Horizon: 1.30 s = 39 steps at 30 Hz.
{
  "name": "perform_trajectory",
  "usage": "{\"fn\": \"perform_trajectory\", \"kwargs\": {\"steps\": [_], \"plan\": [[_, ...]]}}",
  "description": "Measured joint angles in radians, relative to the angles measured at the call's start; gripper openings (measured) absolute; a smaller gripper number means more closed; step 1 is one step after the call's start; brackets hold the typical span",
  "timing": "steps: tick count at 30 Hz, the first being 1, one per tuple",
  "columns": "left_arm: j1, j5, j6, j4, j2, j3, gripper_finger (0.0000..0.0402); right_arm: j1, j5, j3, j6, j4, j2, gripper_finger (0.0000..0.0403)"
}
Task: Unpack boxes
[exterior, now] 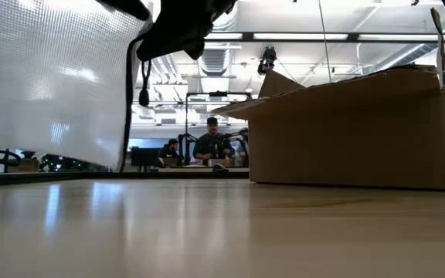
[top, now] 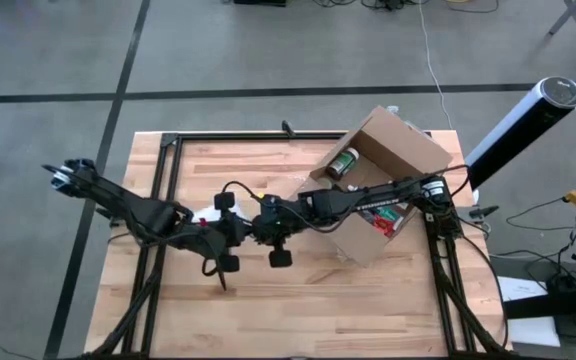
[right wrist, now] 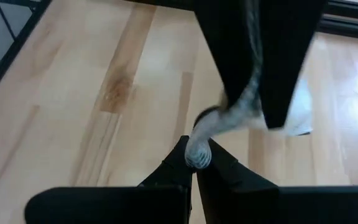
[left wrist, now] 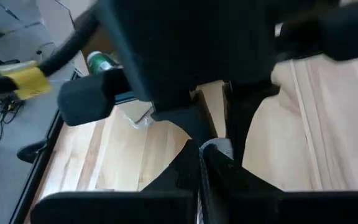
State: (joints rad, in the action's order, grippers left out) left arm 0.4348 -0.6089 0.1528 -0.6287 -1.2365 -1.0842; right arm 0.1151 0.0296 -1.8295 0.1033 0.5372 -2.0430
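Brown cardboard makes up the one box (top: 393, 175), lying open at the table's (top: 208, 320) far right corner with a green bottle (top: 343, 163) inside. One translucent mesh pouch (exterior: 60, 85) hangs above the table near its middle, held between the two arms. The left gripper (left wrist: 204, 155) has its fingers pinched together on a twisted edge of the pouch, and the right gripper (right wrist: 194, 158) is likewise clamped on a bunched corner. Both meet left of the box.
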Motion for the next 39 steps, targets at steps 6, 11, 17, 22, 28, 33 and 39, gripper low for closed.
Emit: {"fn": "perform_trajectory", "kwargs": {"steps": [6, 11, 17, 22, 28, 33, 39], "plan": [[0.009, 0.05, 0.033, -0.02, 0.012, -0.002, 0.0, -0.001, -0.03, 0.0, 0.014, 0.006, -0.002, 0.0001], [0.009, 0.125, 0.059, -0.044, -0.011, -0.002, 0.0, -0.003, -0.033, -0.001, 0.016, -0.001, -0.002, 0.0001], [0.009, 0.17, 0.085, -0.091, -0.043, -0.001, 0.0, -0.004, -0.037, -0.001, 0.015, -0.005, -0.002, 0.0], [0.009, 0.174, 0.11, -0.106, -0.05, 0.0, 0.0005, -0.005, -0.036, -0.001, 0.01, -0.014, -0.001, 0.0], [0.009, 0.175, 0.151, -0.137, -0.051, 0.001, 0.0028, -0.004, -0.03, -0.003, 0.009, -0.03, 0.024, 0.0], [0.008, 0.156, 0.183, -0.158, -0.052, 0.003, 0.0048, -0.004, -0.029, -0.008, 0.009, -0.057, 0.031, 0.0], [0.006, 0.125, 0.19, -0.159, -0.053, 0.003, 0.0067, -0.003, -0.029, -0.013, 0.011, -0.071, 0.032, 0.0]]}}
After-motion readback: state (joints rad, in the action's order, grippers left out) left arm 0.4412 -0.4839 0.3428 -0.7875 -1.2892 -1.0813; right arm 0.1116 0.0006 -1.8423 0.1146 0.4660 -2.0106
